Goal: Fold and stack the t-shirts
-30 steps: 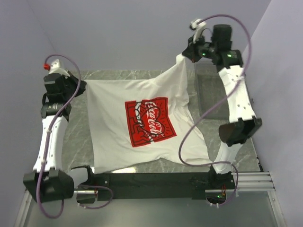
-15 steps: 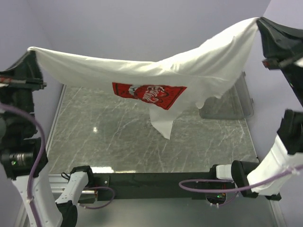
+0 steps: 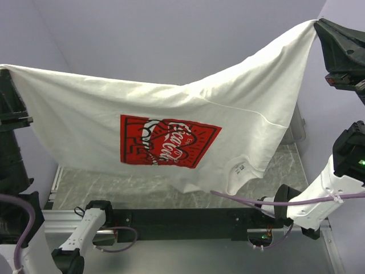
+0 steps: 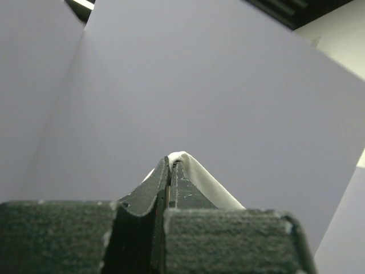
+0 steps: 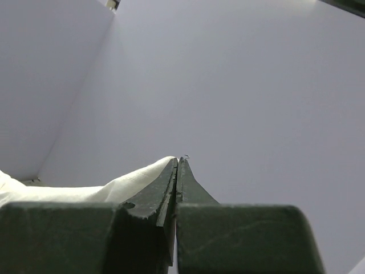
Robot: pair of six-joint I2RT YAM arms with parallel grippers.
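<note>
T-shirt (image 3: 85,114) matt white cloth, softly creased; tabletop (image 3: 114,191) glossy, smooth, marble-look

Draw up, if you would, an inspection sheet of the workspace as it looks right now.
Surface: grey marbled tabletop, largely hidden behind the shirt.
Job's things: white t-shirt stretched in the air between both arms, red print facing the top camera.
Clutter: clear grey bin at far right, partly hidden by the shirt.
Grippers: left gripper shut on the shirt's edge; right gripper likewise.
Cables: purple cable trailing from the right arm below the shirt.
Surroundings: plain lilac walls.
</note>
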